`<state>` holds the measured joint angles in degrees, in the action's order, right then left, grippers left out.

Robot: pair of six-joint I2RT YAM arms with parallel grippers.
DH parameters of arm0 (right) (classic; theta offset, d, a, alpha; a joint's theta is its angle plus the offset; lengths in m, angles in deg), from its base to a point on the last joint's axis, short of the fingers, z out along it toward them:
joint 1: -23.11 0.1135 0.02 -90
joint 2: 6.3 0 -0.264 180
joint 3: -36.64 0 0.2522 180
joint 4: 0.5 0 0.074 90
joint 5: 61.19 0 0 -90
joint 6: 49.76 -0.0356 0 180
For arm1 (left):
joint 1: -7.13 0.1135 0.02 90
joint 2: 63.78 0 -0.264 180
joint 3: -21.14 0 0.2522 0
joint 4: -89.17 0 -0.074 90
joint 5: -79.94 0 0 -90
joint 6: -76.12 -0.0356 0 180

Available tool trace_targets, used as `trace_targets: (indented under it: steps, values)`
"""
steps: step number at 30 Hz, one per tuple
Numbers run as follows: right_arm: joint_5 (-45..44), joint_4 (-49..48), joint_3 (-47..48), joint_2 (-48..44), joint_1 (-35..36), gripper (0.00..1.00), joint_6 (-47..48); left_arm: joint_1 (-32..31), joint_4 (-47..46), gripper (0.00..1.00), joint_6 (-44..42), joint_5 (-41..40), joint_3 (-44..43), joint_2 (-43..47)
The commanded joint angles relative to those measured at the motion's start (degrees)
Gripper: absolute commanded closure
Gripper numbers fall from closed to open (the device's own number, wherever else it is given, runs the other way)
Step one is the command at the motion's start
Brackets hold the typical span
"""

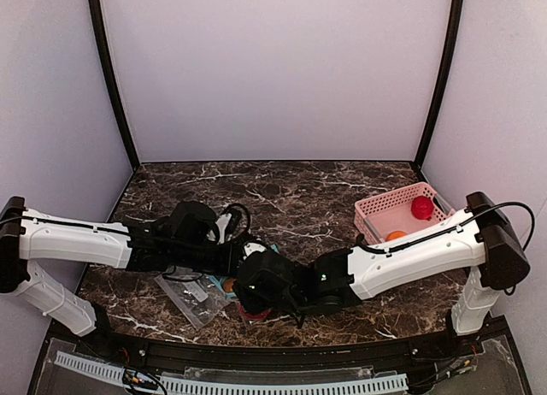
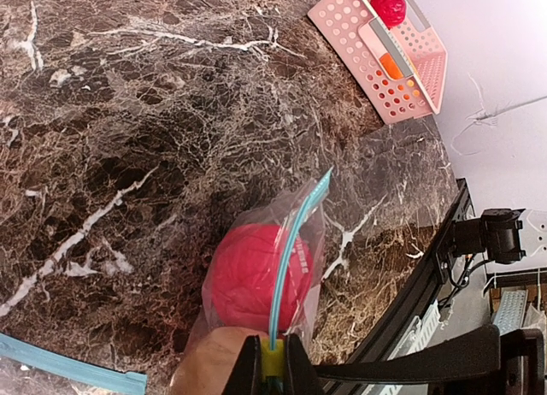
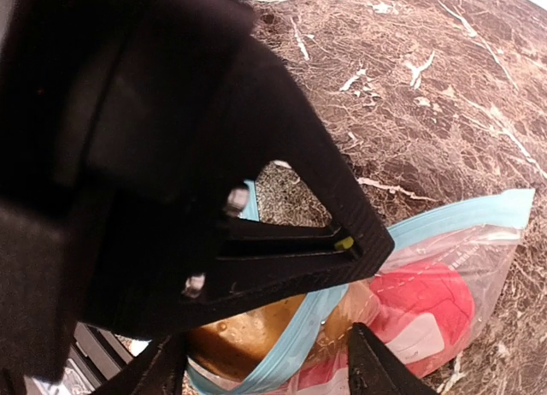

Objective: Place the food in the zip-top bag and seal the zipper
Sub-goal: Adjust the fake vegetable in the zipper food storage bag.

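Pinching the zipper [image 2: 293, 241] at 6 o'clock with the left hand [image 2: 272, 369], long axis toward 1 o'clock, right hand [image 3: 265, 362] spread open alongside.

Top view high and rearward, angled down; both wrist views close above the same zip-top bag [image 2: 256, 267].

The right arm [image 1: 410, 254] covers most of the red piece [image 1: 253, 314] at lower centre; the bottom edge crops the brown-tan piece [image 2: 209, 365].
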<state>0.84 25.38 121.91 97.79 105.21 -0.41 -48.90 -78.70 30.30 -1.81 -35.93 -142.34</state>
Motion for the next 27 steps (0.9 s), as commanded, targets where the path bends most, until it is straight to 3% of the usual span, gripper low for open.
trace_targets:
  steps: [1, 6, 11, 13, 27]
  values:
    - [-2.4, 6.6, -0.4, 2.6, -1.0, 0.43, -2.4, -0.6, -0.8, 0.99, 0.6, 2.9, 1.0, 0.0]
    - [-2.0, 7.2, 0.0, 3.0, -1.6, 0.42, -2.4, -0.6, -0.9, 0.99, 0.8, 3.0, 0.7, -0.2]
    - [0.8, 3.4, 0.0, 2.3, -1.6, 0.16, 2.1, -0.6, -1.5, 0.99, 1.4, 2.6, 0.5, -0.3]
    - [0.7, 3.3, 0.3, 2.8, -1.6, 0.1, 2.2, -0.6, -2.1, 0.99, 1.8, 2.5, 0.5, -0.2]
    - [-6.4, 15.7, 9.9, 8.1, -1.1, 0.01, -0.9, -0.6, -5.5, 0.99, 4.8, 1.7, 2.8, 0.7]
